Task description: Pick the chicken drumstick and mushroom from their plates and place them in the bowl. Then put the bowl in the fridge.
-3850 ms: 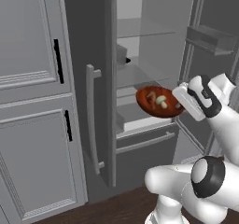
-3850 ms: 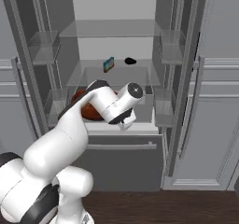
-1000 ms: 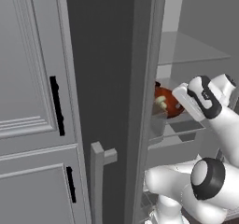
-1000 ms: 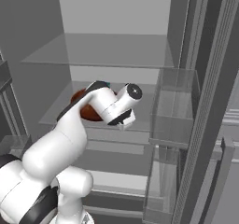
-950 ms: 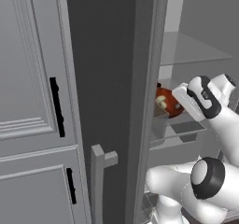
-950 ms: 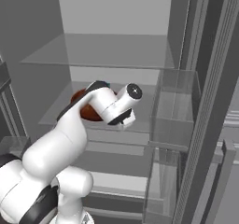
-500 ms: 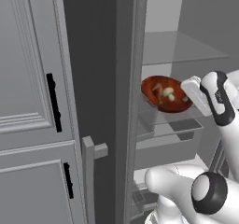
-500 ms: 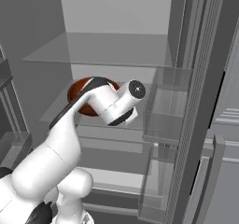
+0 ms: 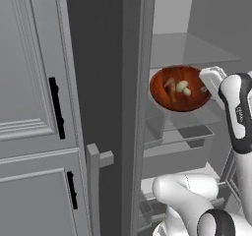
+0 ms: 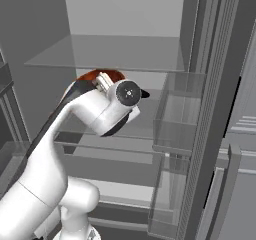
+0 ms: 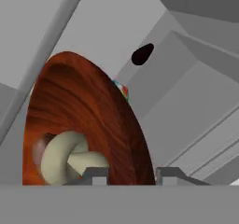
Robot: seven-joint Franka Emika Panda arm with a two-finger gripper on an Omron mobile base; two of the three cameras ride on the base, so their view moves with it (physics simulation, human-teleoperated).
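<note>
The bowl was now in the air above the fridge shelf, and my gripper point(image 11: 132, 174) was still closed on its rim, so the task was not yet done.

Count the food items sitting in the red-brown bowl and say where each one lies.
2. The mushroom lies near the middle of the bowl; the chicken drumstick sits just left of it, seen from the left base view. Nothing else shows inside.
</note>
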